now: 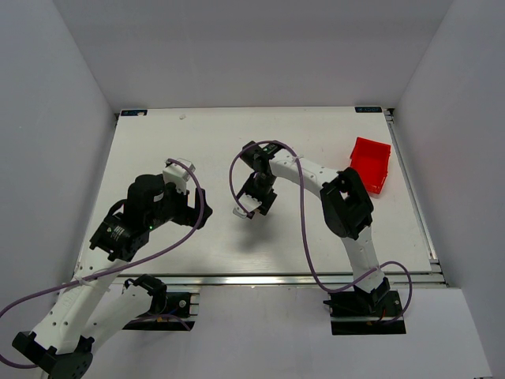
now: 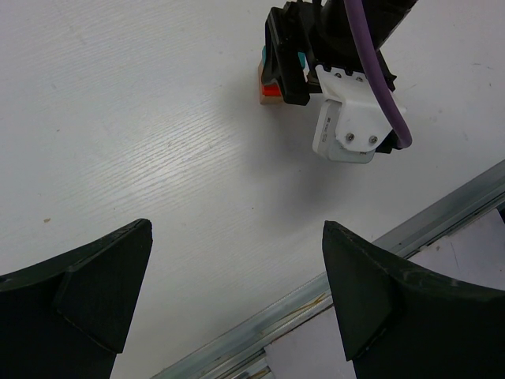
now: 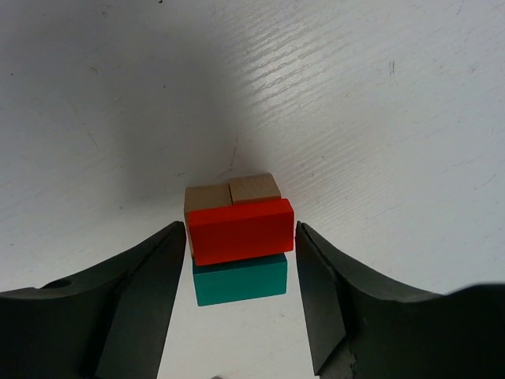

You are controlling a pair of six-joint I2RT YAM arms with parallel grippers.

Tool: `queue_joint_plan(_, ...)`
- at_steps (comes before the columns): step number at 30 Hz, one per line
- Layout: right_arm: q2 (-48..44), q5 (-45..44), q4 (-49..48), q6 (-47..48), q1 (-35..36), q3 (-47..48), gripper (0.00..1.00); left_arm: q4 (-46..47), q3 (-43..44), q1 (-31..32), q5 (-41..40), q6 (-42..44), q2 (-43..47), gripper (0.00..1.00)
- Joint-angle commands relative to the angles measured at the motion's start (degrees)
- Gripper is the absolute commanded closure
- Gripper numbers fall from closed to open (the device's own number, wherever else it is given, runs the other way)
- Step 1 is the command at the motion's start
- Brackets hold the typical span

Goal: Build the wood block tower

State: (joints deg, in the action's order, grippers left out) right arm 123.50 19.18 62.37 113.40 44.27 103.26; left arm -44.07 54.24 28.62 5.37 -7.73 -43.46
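The wood block tower shows in the right wrist view: two tan cubes side by side, a teal block next to them, and a red block lying across the top. My right gripper straddles the red block, its jaws a thin gap from each end, so it is open. In the left wrist view the tower peeks out beside the right gripper. In the top view the right gripper hides the blocks. My left gripper is open and empty over bare table, at mid-left in the top view.
A red plastic bin stands at the right edge of the table. The metal front rail runs close under the left gripper. A purple cable loops along the right arm.
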Motion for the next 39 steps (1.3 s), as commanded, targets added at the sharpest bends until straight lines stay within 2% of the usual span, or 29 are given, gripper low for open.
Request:
queue_joint_plan(1, 0.9, 0.2, 0.1, 16.7, -0.1, 0.1, 0.35, 1.1, 0.1, 0.2, -0.1, 0.1, 0.1, 0.02)
queue_joint_plan(7, 0.7, 0.2, 0.5, 16.5, -0.2, 0.4, 0.34, 1.4, -0.1, 0.1, -0.1, 0.0, 0.2, 0.02)
queue_joint_plan(12, 0.0, -0.2, 0.6, 15.9, 0.0, 0.9, 0.29, 1.5, -0.2, 0.1, 0.0, 0.0, 0.7, 0.02)
queue_joint_plan(15, -0.8, -0.1, 1.4, 15.5, 0.3, 1.6, 0.23, 1.6, -0.4, 0.1, 0.1, -0.1, 1.1, 0.02)
queue_joint_plan(17, -1.7, -0.1, 1.6, 14.8, 0.6, 1.9, 0.14, 1.7, -0.3, 0.1, -0.1, -0.5, 1.4, 0.02)
queue_joint_plan(18, -2.1, 0.1, 1.4, 14.0, 0.6, 1.9, 0.11, 1.7, -0.4, -0.1, -0.2, -0.9, 1.4, 0.02)
queue_joint_plan(25, -6.9, 5.8, -1.5, 0.5, 1.5, 1.9, 0.11, 1.0, 0.4, -0.5, -3.5, -7.5, 3.2, 0.02)
queue_joint_plan(28, -9.5, 7.4, -4.8, -9.7, 1.2, 0.4, 0.11, -1.2, 1.7, -0.5, -9.6, -12.0, 3.0, 0.02)
queue_joint_plan(32, -17.4, 8.2, -16.6, -27.2, 0.7, -6.5, 0.11, -4.4, 3.0, -0.5, -17.0, -17.8, 2.0, 0.02)
queue_joint_plan(35, -25.2, 2.9, -39.8, -52.5, 0.6, -17.9, 0.11, -8.2, 3.9, -0.6, -22.8, -22.1, -0.4, 0.02)
queue_joint_plan(36, -26.9, -1.1, -50.0, -64.9, 0.6, -23.6, 0.11, -9.0, 3.9, -0.5, -24.4, -24.2, -1.1, 0.02)
queue_joint_plan(38, -30.5, -5.2, -55.1, -75.3, 1.0, -27.1, 0.11, -10.1, 3.8, -0.7, -27.0, -25.8, -2.8, 0.02)
queue_joint_plan(39, -31.0, -5.6, -55.2, -84.3, 1.0, -27.8, 0.11, -10.1, 3.5, -0.7, -26.9, -25.3, -4.9, 0.02)
